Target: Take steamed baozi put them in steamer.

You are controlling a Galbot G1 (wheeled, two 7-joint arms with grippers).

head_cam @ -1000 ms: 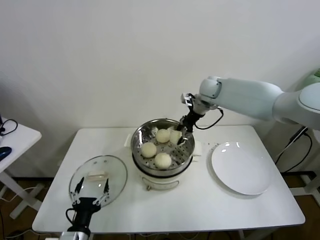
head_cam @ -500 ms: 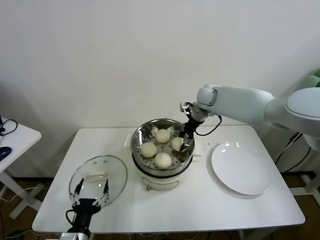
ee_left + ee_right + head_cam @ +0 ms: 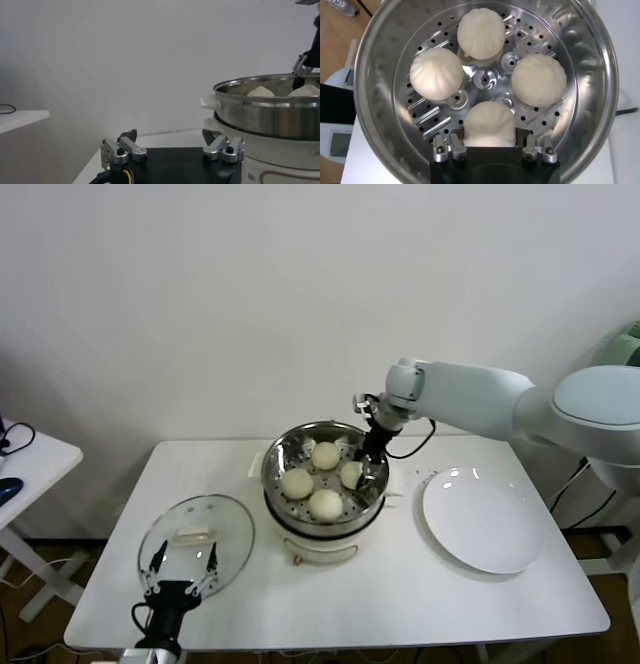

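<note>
The steamer [image 3: 272, 476], a shiny steel basket on a white cooker base [image 3: 322, 548], holds several cream-white baozi [image 3: 298, 483]. In the right wrist view three of them [image 3: 481, 33] lie free on the perforated floor [image 3: 427, 120]. Another baozi [image 3: 489, 124] rests on that floor at the basket's right side, with my right gripper [image 3: 490, 134] shut on it, one finger against each side. From the head view the right gripper [image 3: 364, 471] reaches down inside the right rim. My left gripper [image 3: 182, 569] is parked open and empty at the table's front left, over the glass lid.
A flat glass lid [image 3: 215, 522] lies on the table left of the cooker. A white plate [image 3: 482, 520] sits to the right of it. A small side table [image 3: 30, 456] stands at the far left. The left wrist view shows the steamer wall [image 3: 265, 114].
My right gripper has come down, lowering the baozi inside the basket's right side to the steamer floor. The left arm has not moved.
</note>
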